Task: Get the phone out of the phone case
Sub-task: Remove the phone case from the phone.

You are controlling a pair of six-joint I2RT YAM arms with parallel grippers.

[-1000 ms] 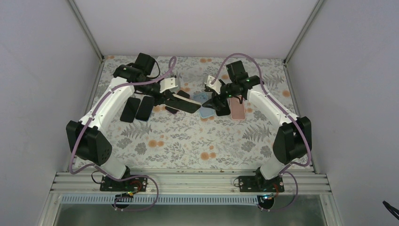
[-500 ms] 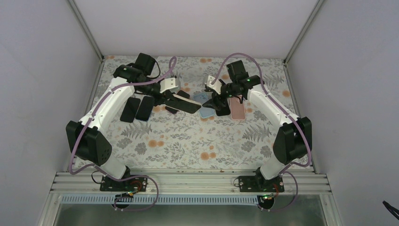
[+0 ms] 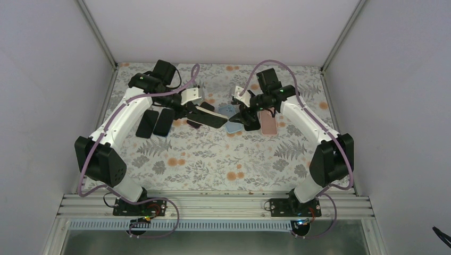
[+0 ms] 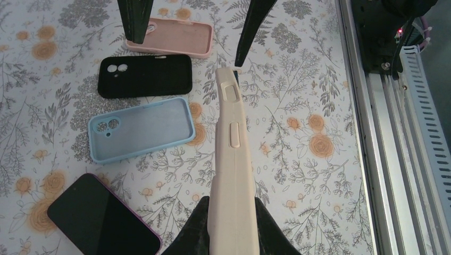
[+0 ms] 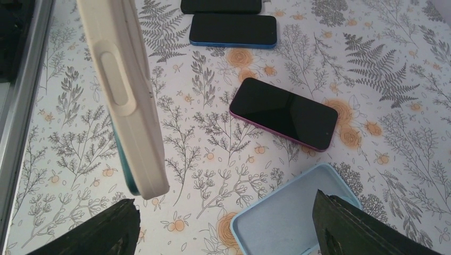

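Note:
My left gripper is shut on a cream phone case and holds it on edge above the table. In the right wrist view the case shows a teal phone edge inside it. In the top view the held phone reaches toward the middle from my left gripper. My right gripper is open and empty, its fingers wide apart just beyond the case's far end without touching it. It also shows in the top view.
Under the grippers lie a light blue empty case, a black case, a pink case and a purple-edged phone. A blue phone and a black one lie at the left. The metal rail runs along the near edge.
Almost nothing: the right arm has shifted very slightly. The left arm holds the cased phone still.

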